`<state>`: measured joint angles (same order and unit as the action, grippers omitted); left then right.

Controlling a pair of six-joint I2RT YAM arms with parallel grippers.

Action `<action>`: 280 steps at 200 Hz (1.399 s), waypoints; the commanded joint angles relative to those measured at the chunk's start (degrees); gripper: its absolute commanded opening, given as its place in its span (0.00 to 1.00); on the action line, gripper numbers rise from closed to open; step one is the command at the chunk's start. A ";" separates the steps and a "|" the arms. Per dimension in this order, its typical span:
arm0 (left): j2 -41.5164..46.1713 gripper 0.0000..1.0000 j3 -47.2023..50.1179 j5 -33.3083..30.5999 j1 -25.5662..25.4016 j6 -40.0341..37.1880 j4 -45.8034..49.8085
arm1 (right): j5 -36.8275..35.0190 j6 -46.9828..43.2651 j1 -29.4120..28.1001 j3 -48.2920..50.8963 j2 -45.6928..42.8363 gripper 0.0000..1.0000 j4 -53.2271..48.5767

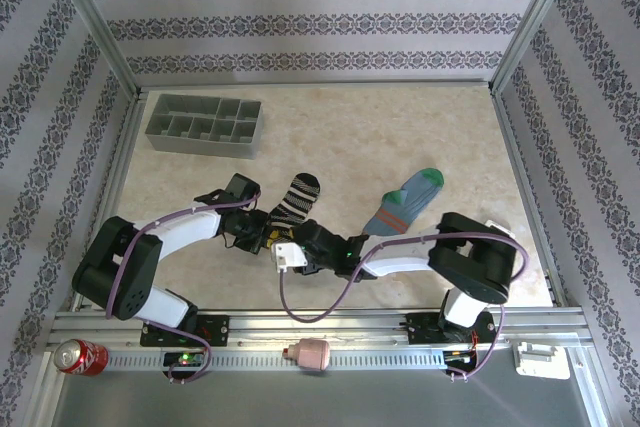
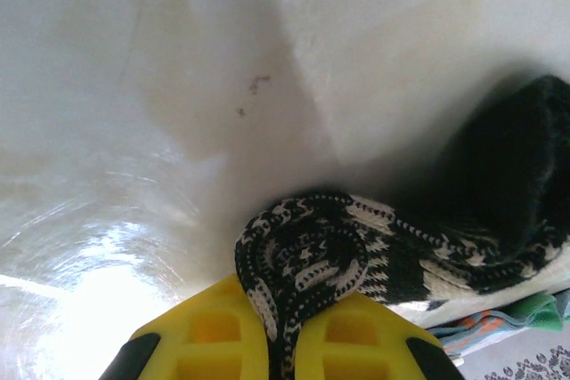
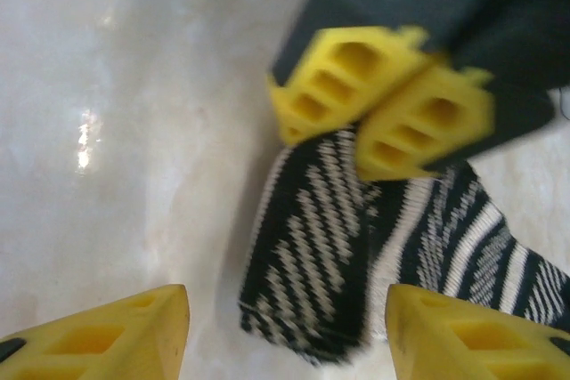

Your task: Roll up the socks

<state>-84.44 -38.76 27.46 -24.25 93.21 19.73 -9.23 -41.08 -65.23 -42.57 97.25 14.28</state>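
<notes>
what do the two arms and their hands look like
The left arm and right arm have black joints and white link shells, with a purple cable looping along each. The left hand and right hand each end in two yellow plastic fingers with rectangular pockets.

The black striped sock (image 1: 297,199) is gripped in the left hand, the blue-grey sock (image 1: 405,202) flat.

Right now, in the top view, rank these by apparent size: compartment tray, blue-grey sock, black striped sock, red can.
1. compartment tray
2. blue-grey sock
3. black striped sock, partly hidden, so its rank is unsure
4. red can
</notes>
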 commanded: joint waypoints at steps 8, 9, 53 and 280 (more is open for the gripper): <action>-3.05 0.00 0.88 -2.76 0.96 -1.31 10.50 | -5.04 -5.59 -1.72 -4.37 4.06 0.55 1.71; -3.03 0.00 0.84 -2.72 0.96 -1.34 10.50 | -5.20 -5.63 -1.82 -4.45 4.25 0.54 1.75; -2.34 0.00 1.12 -2.37 1.12 -1.52 10.20 | -11.26 -3.00 -1.21 -7.64 11.01 0.24 0.32; 19.23 0.56 12.75 -1.23 6.55 -9.80 -14.21 | 52.69 29.58 19.32 -24.45 23.44 0.00 -30.76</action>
<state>-64.82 -27.62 24.97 -16.47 86.24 11.51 39.05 -15.88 -46.72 -66.83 115.22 -5.19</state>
